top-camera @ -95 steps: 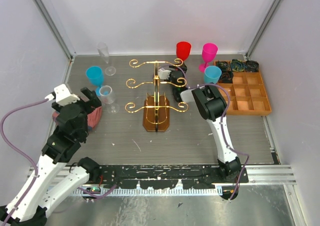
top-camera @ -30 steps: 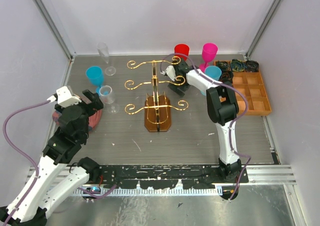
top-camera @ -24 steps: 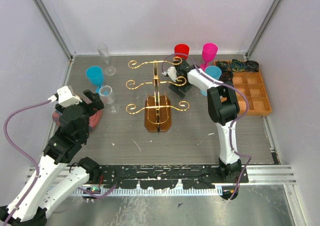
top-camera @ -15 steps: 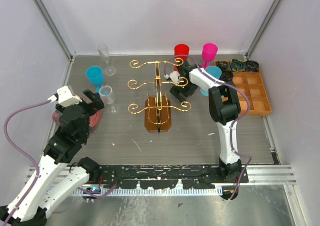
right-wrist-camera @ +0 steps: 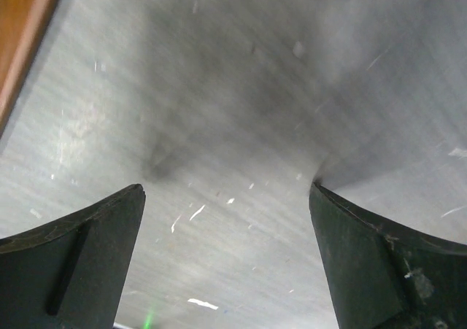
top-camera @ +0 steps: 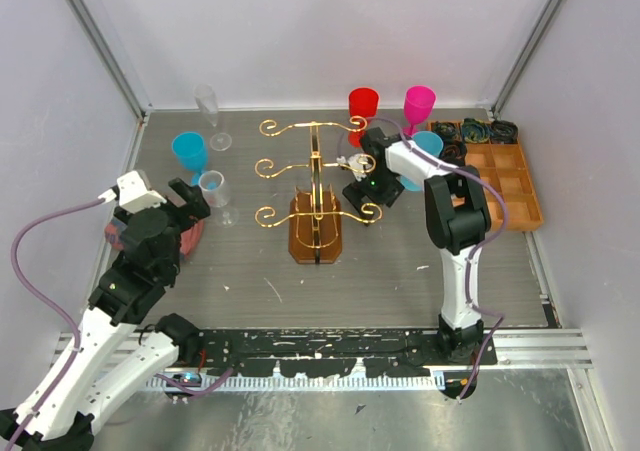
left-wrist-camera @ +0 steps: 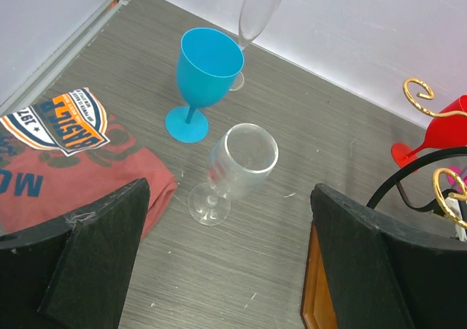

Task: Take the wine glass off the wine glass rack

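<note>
Well, left claw (left-wrist-camera: 228,194), right claw (right-wrist-camera: 226,189) wide, empty; red wine glass (top-camera: 364,103) beside rack (top-camera: 305,241).

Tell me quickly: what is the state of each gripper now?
Left gripper: open, holding nothing.
Right gripper: open, holding nothing.

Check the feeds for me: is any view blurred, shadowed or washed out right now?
Right wrist: close and soft, with a dark shadow on the table between the fingers of the open right gripper. Left wrist: sharp, the clear glass well defined. Top external: evenly lit, the rack crisp.
</note>
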{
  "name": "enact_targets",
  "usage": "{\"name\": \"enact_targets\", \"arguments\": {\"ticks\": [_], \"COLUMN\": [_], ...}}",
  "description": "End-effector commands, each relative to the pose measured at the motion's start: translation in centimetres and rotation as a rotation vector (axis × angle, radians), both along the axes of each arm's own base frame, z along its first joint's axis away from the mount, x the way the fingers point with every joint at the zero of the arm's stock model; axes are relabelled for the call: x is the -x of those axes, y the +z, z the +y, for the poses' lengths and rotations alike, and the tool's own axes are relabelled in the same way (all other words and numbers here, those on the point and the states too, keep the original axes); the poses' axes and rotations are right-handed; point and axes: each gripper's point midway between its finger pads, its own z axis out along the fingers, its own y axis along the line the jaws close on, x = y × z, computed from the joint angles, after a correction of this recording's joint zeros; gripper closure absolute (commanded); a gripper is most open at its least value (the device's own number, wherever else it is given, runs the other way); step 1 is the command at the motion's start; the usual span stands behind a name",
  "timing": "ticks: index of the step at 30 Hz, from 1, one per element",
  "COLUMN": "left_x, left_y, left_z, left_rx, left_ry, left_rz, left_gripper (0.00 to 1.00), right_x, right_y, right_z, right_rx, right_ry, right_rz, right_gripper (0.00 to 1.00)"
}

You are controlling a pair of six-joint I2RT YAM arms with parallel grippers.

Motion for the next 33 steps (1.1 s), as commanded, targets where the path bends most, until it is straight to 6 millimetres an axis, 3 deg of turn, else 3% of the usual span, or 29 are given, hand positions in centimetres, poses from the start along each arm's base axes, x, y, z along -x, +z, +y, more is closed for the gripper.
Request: {"name": "enact_targets", "arguments": {"ticks": [1, 23, 28, 33], "left_x": [-0.2, 2.1, 2.1, 2.2], "left_y": [0.1, -0.8, -1.1, -0.8], "left_z": [-0.4, -0.6, -1.1, -1.6], "left_rx": [0.028, 0.101, 0.107, 0.108], "left_ry": [-0.010, -0.046, -0.064, -0.091], "left_rz": [-0.013, 0.101, 0.133, 0.143], "left_gripper": [0.02, 0.02, 0.02, 0.02], "right_x": [5.0, 12.0, 11.8, 10.5], "right_y": [0.0, 7.8, 9.7, 11.1], "right_z": [0.0, -2.6, -3.5, -5.7], "right_rx": [-0.049, -0.085, -0.073, 0.018], "right_ry": [-0.099, -0.289, -0.329, -0.423], "right_rz": [0.134, 0.015, -0.053, -0.139], "right_gripper": [0.00, 0.00, 0.00, 0.00]}}
